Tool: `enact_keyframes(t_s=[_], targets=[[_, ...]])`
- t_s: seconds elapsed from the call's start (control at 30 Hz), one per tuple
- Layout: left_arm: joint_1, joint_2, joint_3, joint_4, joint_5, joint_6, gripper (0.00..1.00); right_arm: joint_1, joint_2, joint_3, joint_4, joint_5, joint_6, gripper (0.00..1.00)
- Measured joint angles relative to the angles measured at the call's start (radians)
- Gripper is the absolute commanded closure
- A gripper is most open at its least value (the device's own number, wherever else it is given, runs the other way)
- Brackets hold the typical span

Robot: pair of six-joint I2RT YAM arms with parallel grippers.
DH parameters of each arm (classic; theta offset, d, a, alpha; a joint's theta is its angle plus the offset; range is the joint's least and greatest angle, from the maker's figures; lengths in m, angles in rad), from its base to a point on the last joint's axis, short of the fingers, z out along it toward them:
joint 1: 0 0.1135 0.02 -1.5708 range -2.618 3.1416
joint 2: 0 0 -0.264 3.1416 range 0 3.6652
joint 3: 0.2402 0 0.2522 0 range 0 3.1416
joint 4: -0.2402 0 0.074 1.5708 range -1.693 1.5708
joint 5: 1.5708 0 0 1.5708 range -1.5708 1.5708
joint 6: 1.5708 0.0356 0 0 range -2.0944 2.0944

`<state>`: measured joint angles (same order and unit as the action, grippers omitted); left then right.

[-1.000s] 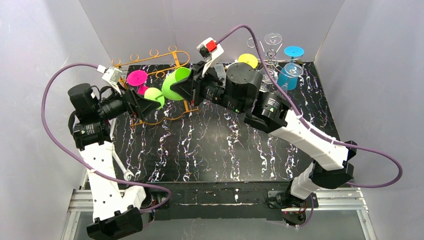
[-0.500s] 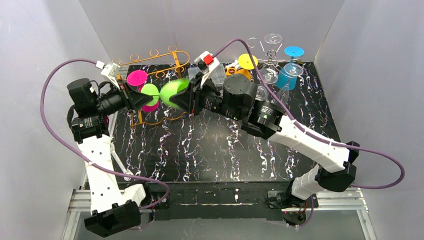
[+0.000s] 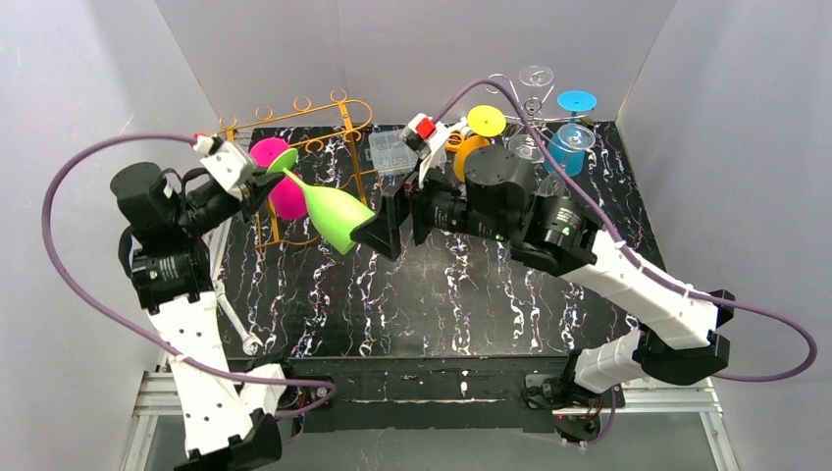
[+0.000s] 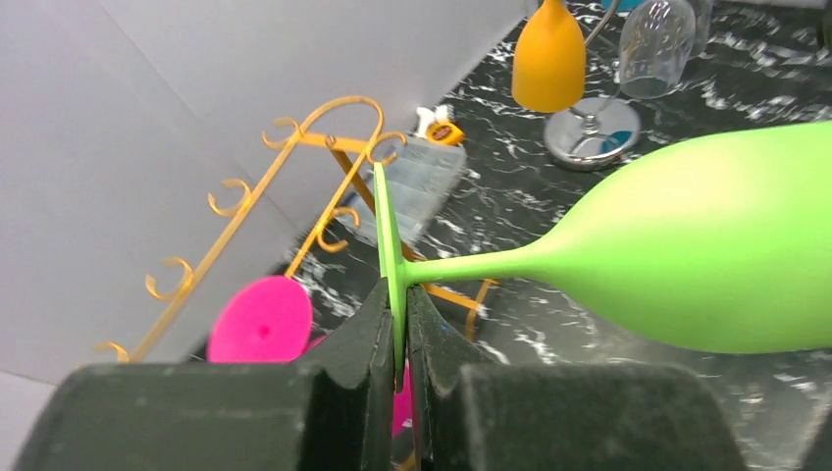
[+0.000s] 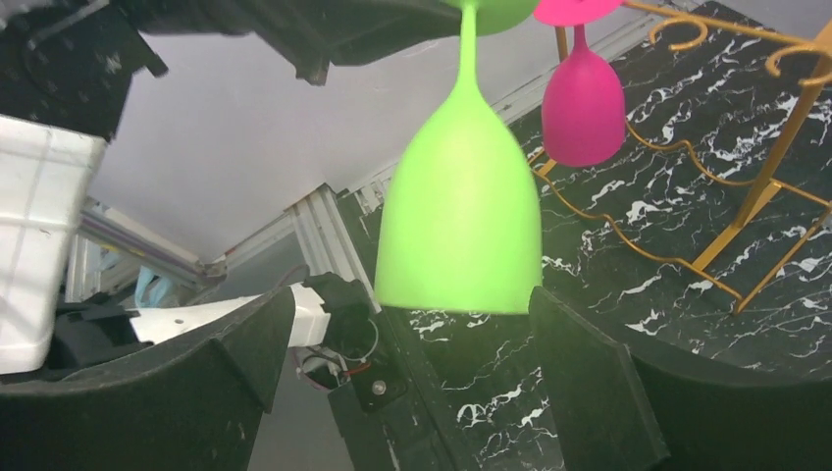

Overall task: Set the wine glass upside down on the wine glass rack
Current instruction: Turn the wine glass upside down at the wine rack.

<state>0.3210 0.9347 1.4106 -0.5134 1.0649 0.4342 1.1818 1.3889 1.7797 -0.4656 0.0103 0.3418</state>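
Green glass [image 4: 687,245] — foot half-hidden in left gripper [image 4: 399,299]

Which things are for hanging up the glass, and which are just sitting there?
For the job:
green wine glass
gold rack
left gripper, pinching the glass's foot
right gripper, open around the bowl

Just there:
pink glass, hanging on the gold rack
orange glass
blue glass
silver rack
clear plastic box

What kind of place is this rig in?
Probably a robot lab cell: plain grey walls box in a black marbled table, with a pink wine glass hanging on a gold rack.
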Motion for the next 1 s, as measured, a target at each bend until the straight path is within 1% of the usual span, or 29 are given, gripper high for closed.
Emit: enact_keyframes(t_s=[0.1, 0.2, 0.3, 0.43, 0.57, 0.67, 1.0], targets=[[-0.001, -0.056, -0.007, 0.026, 0.023, 0.128, 1.0, -0.004, 0.018, 0.099, -0.073, -0.03, -0.015, 0.02], [-0.001, -0.104, -0.017, 0.046, 0.052, 0.231, 1.0, -0.008, 0.017, 0.13, -0.084, -0.058, -0.026, 0.02], [-0.001, -0.154, -0.039, 0.066, 0.081, 0.323, 1.0, -0.01, 0.018, 0.103, -0.063, -0.104, -0.023, 0.02], [-0.001, -0.205, -0.064, 0.083, 0.12, 0.419, 1.0, -0.01, 0.026, 0.006, 0.01, -0.178, 0.0, 0.02], [-0.001, -0.231, -0.08, 0.094, 0.146, 0.48, 1.0, -0.01, 0.038, -0.092, 0.094, -0.226, 0.028, 0.02], [-0.001, -0.241, -0.084, 0.096, 0.161, 0.512, 1.0, -0.01, 0.04, -0.133, 0.141, -0.246, 0.044, 0.02], [-0.001, -0.243, -0.085, 0.095, 0.195, 0.541, 1.0, -0.017, 0.081, -0.191, 0.284, -0.274, 0.049, 0.02]])
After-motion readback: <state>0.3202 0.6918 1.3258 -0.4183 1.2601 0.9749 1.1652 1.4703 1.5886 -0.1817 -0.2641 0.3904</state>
